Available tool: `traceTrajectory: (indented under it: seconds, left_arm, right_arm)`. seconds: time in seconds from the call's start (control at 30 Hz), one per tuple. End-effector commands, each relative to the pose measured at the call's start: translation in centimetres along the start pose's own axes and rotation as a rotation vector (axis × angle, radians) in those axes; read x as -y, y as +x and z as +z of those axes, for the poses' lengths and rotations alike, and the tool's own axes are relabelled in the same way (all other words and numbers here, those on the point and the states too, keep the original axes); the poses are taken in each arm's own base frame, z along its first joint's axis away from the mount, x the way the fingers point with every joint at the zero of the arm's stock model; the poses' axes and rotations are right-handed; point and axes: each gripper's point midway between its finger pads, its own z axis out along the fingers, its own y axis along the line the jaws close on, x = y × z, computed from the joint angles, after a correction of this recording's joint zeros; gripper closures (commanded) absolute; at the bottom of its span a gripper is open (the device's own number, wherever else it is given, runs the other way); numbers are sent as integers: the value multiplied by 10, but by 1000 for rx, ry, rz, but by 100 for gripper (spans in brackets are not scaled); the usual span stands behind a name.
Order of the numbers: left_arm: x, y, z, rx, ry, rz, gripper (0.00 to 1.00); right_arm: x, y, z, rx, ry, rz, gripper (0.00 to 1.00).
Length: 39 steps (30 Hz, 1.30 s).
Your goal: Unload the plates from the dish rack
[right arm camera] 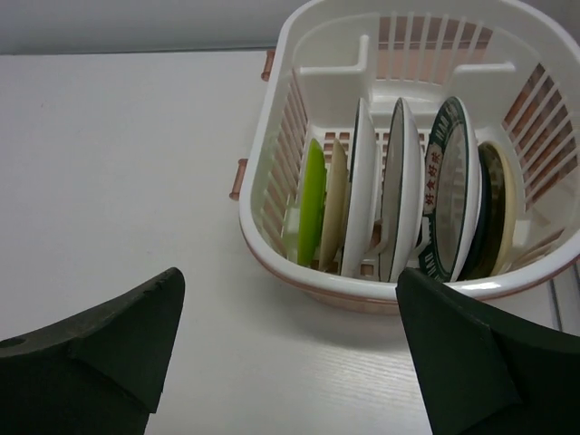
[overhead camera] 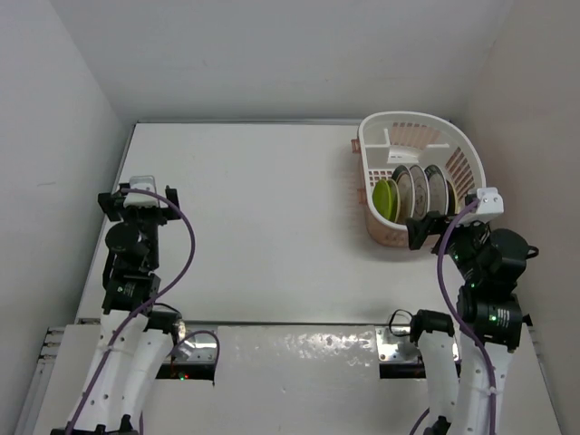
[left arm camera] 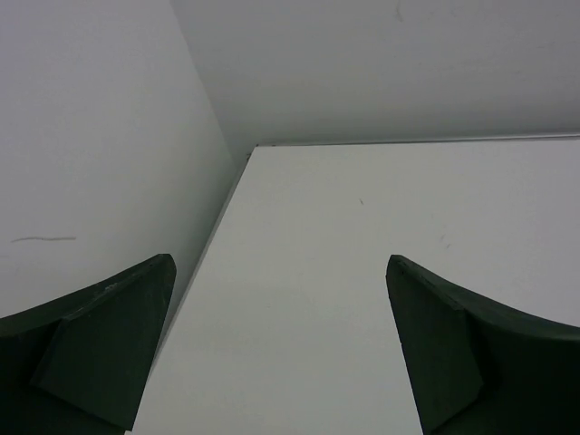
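White rack (overhead camera: 364,168) at the far right of the surface (overhead camera: 254,227) from above, holding plates (overhead camera: 415,190) on edge in a tight row; right jaws just short of its near rim.

Left wrist: left jaws apart above the surface, gripping nothing.

Right wrist: right jaws apart, empty, facing the row. Likely to pinch two plates together, or to drag the light rack.

Robot lab test cell. Bare white bench (overhead camera: 272,227) boxed in by plain white panel walls (overhead camera: 54,109) at 9, 12 and 3 o'clock. Cabled robot arms (overhead camera: 131,272) bolted to metal mounts (overhead camera: 399,349) at 6 o'clock. Dish rack (overhead camera: 415,116) with plates (overhead camera: 412,190) at 2 o'clock.
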Motion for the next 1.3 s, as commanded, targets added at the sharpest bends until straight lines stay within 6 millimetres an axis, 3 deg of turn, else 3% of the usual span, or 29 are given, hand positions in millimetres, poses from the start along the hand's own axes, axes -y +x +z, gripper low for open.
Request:
traceTrajectory:
  seconds: [0.0,0.07,0.1,0.13,0.17,0.2,0.23,0.27,0.3,0.33,0.37,0.4,0.43,0.5,0.53,0.57,0.6,0.63,0.67,0.7,0.73,0.77,0.83,0.87,0.9,0.97,1.07,1.17,1.27]
  left_arm:
    - [-14,-10,8,33,-77,-4,0]
    - [-28,-16,13,47,-168,-3,0]
    - [-30,-13,20,38,-188,20,0]
    - [-31,-14,25,40,-195,36,0]
    - [-21,-27,30,51,-135,29,0]
    - [-10,-26,41,20,-82,34,0]
    - [2,-29,47,15,-18,43,0]
    - [22,-45,52,47,106,53,0]
    - [36,-40,61,28,167,66,0]
    - [46,-42,65,36,215,50,0]
    - [59,-50,68,69,281,38,0]
    - [69,-42,75,46,317,29,0]
    - [75,-48,78,44,343,-1,0]
    - [82,-43,86,2,354,-40,0]
    - [84,-43,88,-6,357,-50,0]
    - [84,-40,89,-10,354,-49,0]
    - [84,-37,89,-13,349,-44,0]
    - [84,-31,88,-23,343,-38,0]
    - [82,-27,89,-33,326,-35,1]
    - [82,-25,89,-39,323,-31,1]
    - [81,-21,90,-50,312,-27,1]
    - [83,-19,91,-56,315,-26,2]
    - [85,-15,92,-56,318,-18,3]
    - [87,-12,94,-65,325,-14,3]
    - [89,-11,94,-66,331,-6,3]
    - [94,-7,98,-79,347,3,4]
    - [100,-1,101,-90,362,11,4]
    - [103,11,100,-117,355,3,4]
    - [96,20,98,-129,306,5,4]
  right_arm:
    - [5,-35,-4,77,42,-20,3]
    - [6,-64,-2,95,52,-28,7]
    - [1,-92,-8,136,44,-43,15]
    - [6,-98,8,92,38,-30,20]
    - [6,-106,14,75,25,-25,24]
    - [1,-141,10,122,11,-43,28]
    - [-6,-154,16,117,-33,-45,29]
    - [1,-154,44,46,-55,-23,30]
    - [-5,-187,42,100,-81,-47,30]
    - [-6,-200,51,109,-99,-51,30]
    - [-2,-198,81,59,-122,-30,31]
    - [-8,-228,81,105,-132,-52,32]
    - [-2,-220,124,34,-108,-33,37]
    - [-12,-212,156,-51,-66,-106,42]
    - [-30,-233,160,-19,-53,-181,42]
    - [-52,-221,175,-70,-24,-299,41]
    - [-58,-191,195,-179,-8,-344,38]
    - [-68,-176,197,-220,0,-334,40]
    - [-68,-163,198,-249,17,-281,50]
    - [-65,-134,195,-316,27,-240,56]
    - [-70,-120,193,-333,20,-200,62]
    - [-67,-85,183,-402,22,-196,75]
    - [-65,-60,174,-419,55,-118,81]
    - [-66,-57,173,-392,61,-97,82]
    - [-59,-38,163,-412,94,-96,85]
    - [-58,-23,154,-401,172,-119,90]
    - [-43,4,146,-460,256,-159,89]
    - [-36,34,141,-526,284,-154,80]
    - [-33,44,146,-505,307,-140,78]
